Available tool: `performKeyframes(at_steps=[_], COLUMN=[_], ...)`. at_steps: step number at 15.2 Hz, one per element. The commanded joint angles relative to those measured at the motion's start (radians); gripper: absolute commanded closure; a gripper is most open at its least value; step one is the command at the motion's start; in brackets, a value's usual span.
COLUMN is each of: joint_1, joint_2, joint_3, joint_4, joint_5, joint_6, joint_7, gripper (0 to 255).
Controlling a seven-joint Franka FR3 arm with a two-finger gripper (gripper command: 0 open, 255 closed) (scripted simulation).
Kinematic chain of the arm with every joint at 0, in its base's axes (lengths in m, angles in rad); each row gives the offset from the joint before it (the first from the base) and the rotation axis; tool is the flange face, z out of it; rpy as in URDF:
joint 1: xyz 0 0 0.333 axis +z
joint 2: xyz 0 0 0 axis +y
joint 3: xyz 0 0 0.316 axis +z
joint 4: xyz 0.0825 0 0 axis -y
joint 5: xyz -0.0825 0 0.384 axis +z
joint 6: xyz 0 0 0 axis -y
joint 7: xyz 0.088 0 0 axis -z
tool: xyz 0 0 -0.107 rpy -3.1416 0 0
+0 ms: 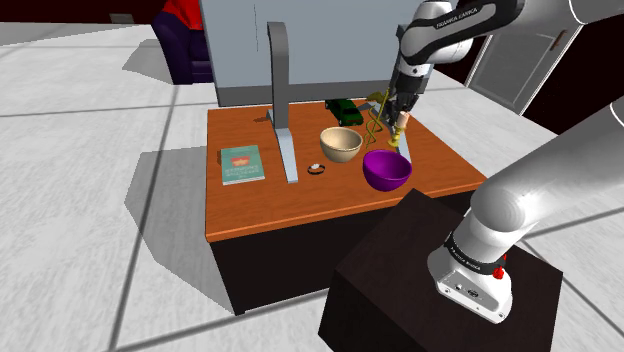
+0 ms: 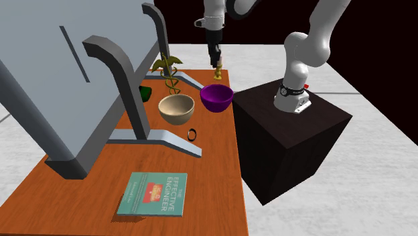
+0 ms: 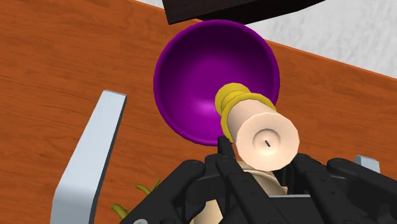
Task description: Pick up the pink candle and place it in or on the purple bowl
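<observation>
Fingers (image 3: 224, 145) clasp pale candle (image 3: 264, 137) aloft near purple bowl (image 3: 203, 70) rim; open table (image 3: 63, 63) around

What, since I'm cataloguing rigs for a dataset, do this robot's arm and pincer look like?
The arm has smooth, rounded white links with dark joints. Pale lettering runs along one upper link, and a small red mark sits by the white base flange. The pincer is all black, with two angular fingers.

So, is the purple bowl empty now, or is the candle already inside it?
Empty. In the wrist view the purple bowl shows a bare inside; the candle is clasped between the jaws, outside the bowl.
</observation>
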Motion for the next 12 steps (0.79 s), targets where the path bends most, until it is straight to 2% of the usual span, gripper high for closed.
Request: performKeyframes(at_steps=[1, 12], joint_1=[-0.006, -0.002], joint_2=[0.003, 0.09], joint_3=[-0.01, -0.023], joint_4=[-0.021, -0.101], joint_5=[-0.004, 0.008], joint_6=[0.024, 0.19], joint_7=[-0.014, -0.028], gripper=[255, 255])
